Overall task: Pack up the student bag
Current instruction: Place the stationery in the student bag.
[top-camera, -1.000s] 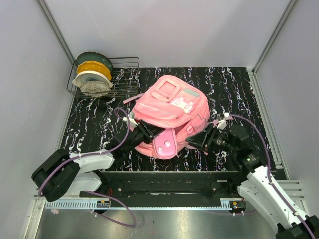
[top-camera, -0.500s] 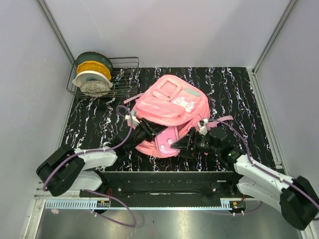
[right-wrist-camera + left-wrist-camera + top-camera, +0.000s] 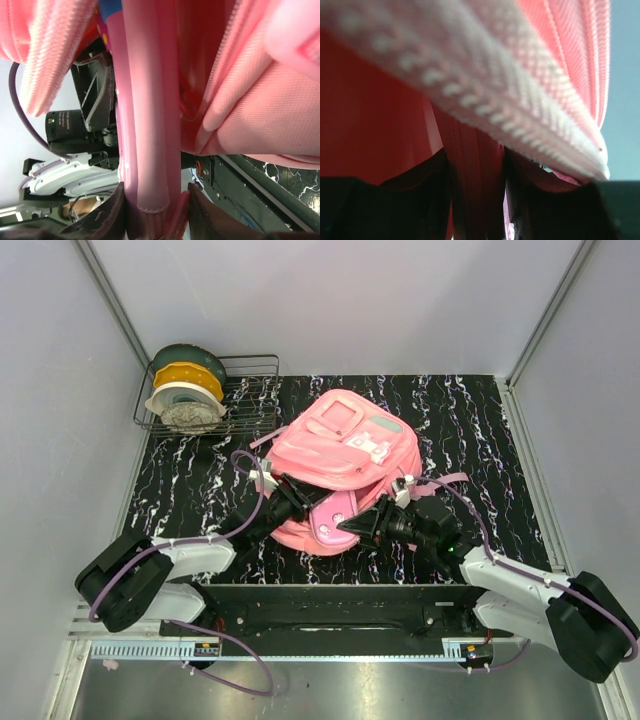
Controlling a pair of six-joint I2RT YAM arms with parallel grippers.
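Note:
The pink student bag (image 3: 345, 452) lies in the middle of the black mat with its mouth toward the arms. My left gripper (image 3: 298, 502) is shut on a pink pencil case under the zipper edge (image 3: 476, 165) of that mouth; the bag's red inside (image 3: 370, 115) fills the left wrist view. My right gripper (image 3: 352, 525) is shut on the same smooth pink pencil case (image 3: 147, 125) with a bit of blue at its far end. The case (image 3: 333, 527) sits at the bag's mouth, under the raised flap (image 3: 260, 110).
A wire rack (image 3: 250, 400) at the back left holds several plates and bowls. Bare black marbled mat (image 3: 480, 430) lies right of the bag. Grey walls close in on the sides and back. The left arm's white link (image 3: 70, 172) shows beyond the case.
My right arm has swung left and lower, closing on the pink case at the bag's mouth. The left gripper has kept its hold on the pink case, shifting only slightly.

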